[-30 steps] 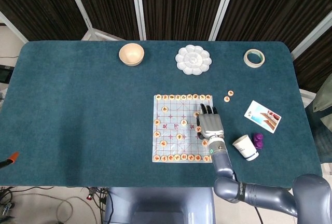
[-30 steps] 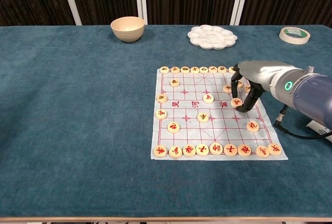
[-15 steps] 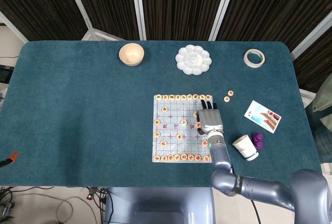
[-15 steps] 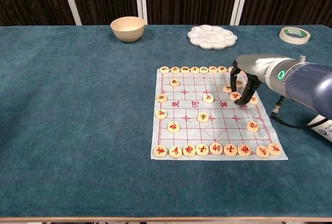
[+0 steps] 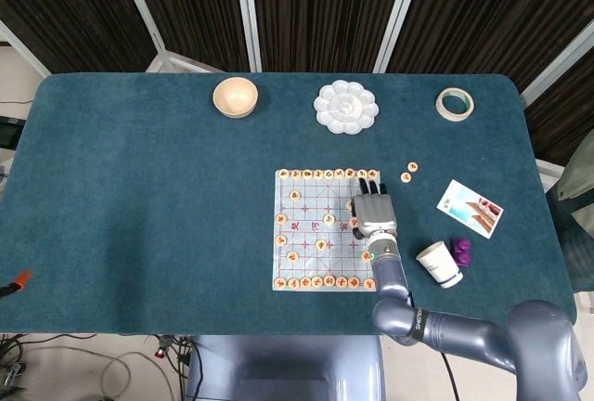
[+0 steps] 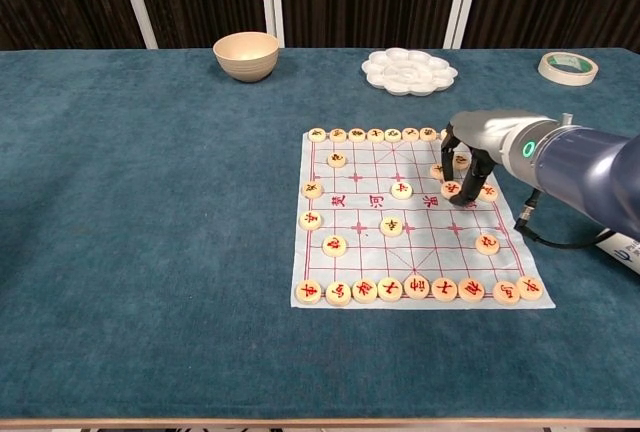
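A paper Chinese chess board (image 5: 311, 234) (image 6: 420, 237) lies right of the table's middle. Round pale chess pieces (image 6: 390, 289) line its near and far edges, and several more are scattered across it. My right hand (image 5: 373, 215) (image 6: 482, 136) hangs over the board's right side, palm down, fingers pointing at the paper. Its fingertips (image 6: 466, 192) pinch one chess piece (image 6: 451, 189) that sits on the board. Other pieces (image 6: 488, 192) lie just beside it. The tip of my left hand shows at the left edge of the head view.
A tan bowl (image 5: 235, 97), a white flower-shaped palette (image 5: 345, 107) and a tape roll (image 5: 455, 103) stand along the far edge. Right of the board are two loose pieces (image 5: 408, 172), a card (image 5: 470, 208), a tipped paper cup (image 5: 438, 264) and a purple object (image 5: 461, 251).
My right hand has slid a little toward the far edge of the board, and the piece at its fingertips has shifted the same way.
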`<state>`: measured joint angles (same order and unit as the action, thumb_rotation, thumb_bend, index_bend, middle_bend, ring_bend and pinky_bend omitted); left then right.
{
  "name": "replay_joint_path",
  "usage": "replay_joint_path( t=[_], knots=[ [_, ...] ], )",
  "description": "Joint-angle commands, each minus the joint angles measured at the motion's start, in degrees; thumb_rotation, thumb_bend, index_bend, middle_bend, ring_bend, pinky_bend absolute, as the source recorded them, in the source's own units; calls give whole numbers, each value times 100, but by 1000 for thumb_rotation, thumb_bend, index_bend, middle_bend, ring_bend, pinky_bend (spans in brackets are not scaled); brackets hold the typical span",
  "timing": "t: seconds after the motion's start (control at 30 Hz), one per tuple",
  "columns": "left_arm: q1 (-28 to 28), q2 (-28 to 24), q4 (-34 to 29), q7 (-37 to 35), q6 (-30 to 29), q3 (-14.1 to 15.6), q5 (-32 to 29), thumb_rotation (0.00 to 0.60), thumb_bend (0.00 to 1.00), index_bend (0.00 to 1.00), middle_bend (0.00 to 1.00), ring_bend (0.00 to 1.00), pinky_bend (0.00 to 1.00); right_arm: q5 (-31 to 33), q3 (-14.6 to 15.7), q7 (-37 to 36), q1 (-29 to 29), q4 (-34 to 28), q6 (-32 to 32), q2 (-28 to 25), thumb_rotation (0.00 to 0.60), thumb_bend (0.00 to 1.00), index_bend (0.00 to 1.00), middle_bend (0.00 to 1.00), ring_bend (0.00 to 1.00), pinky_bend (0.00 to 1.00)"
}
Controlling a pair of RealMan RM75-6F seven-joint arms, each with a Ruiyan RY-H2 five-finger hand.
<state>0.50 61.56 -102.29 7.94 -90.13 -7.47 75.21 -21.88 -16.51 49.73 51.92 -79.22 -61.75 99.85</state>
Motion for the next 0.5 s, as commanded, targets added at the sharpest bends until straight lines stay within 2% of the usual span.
replay_joint_path(
  t=[0.03, 0.5],
  knots=[
    [-1, -2, 0, -6, -4, -4, 0, 600, 0, 64, 0, 0, 0, -15, 3, -19, 19, 24, 10, 16, 600, 378, 553, 0, 0, 92],
    [-2, 4, -8, 21, -18, 5, 15, 600, 0, 64, 0, 0, 0, -13, 23, -52, 66, 136, 21, 60, 600, 378, 502, 0, 0, 92]
  ],
)
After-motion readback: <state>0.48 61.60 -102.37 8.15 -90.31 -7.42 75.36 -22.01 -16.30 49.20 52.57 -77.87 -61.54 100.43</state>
